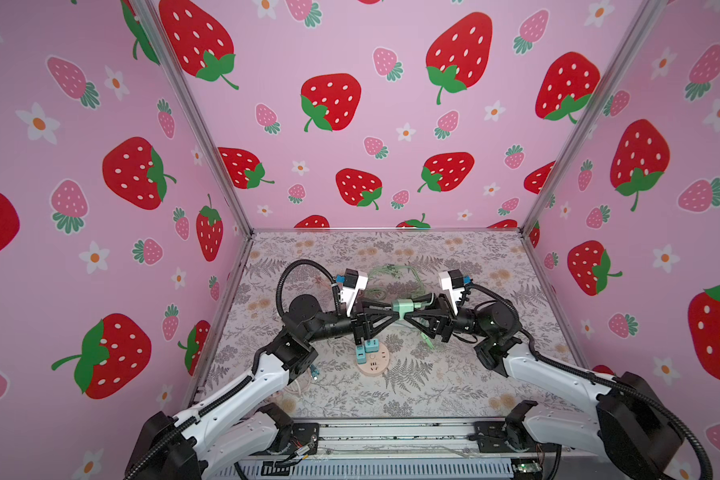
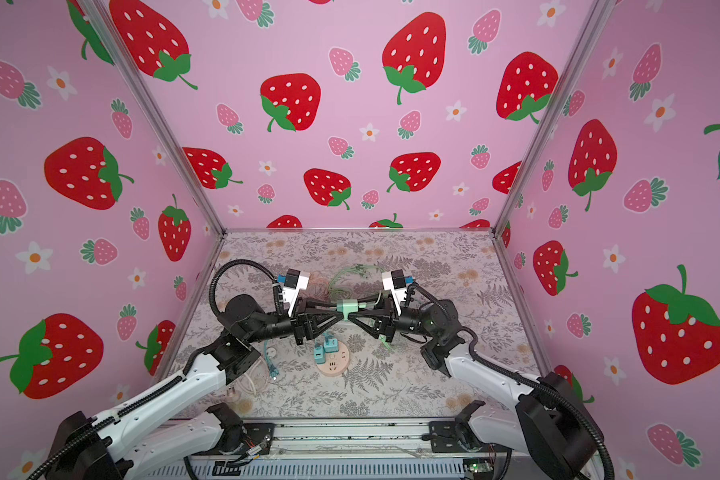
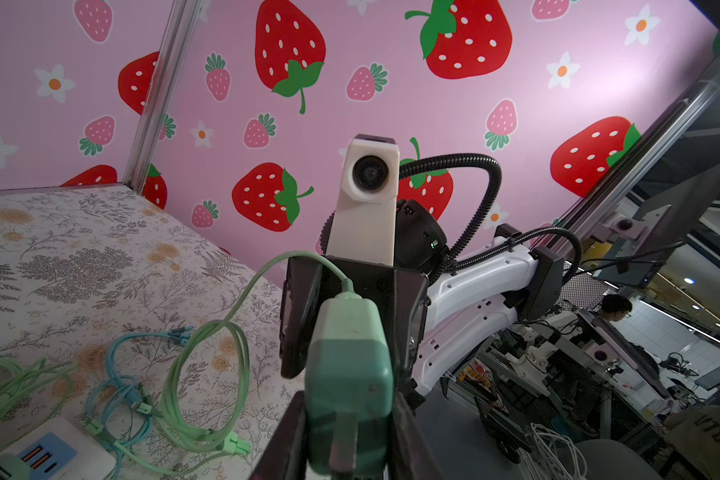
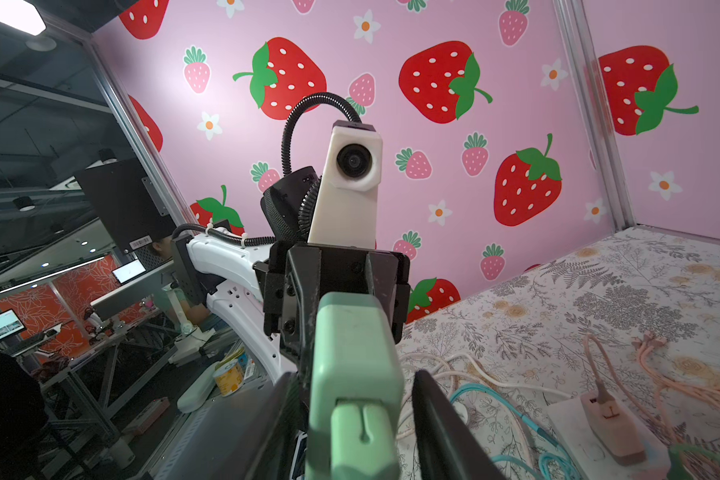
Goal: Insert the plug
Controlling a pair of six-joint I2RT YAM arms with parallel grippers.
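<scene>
Top views both show, nearest, the aluminium rail (image 1: 391, 432) edging the floral table cover (image 1: 454, 386), which lies bare on the near and right sides of the round peach socket hub (image 1: 377, 365). Two teal cube adapters (image 1: 366, 349) stand plugged into the hub's far-left part. Above and just beyond the hub, clear of the table, the mint-green plug adapter (image 1: 404, 307), a smooth rounded block, hangs between two black pincers. The left gripper (image 1: 393, 312) is clamped on its body, with the metal prongs facing that arm's wrist camera. The right gripper (image 1: 411, 311) has its jaws parted either side of the green cable connector (image 4: 362, 436) at the block's other end, with a gap beside one finger. Farther from the hub lie a loose green cable coil (image 1: 385, 274) and the strawberry-print back wall (image 1: 391, 124).
</scene>
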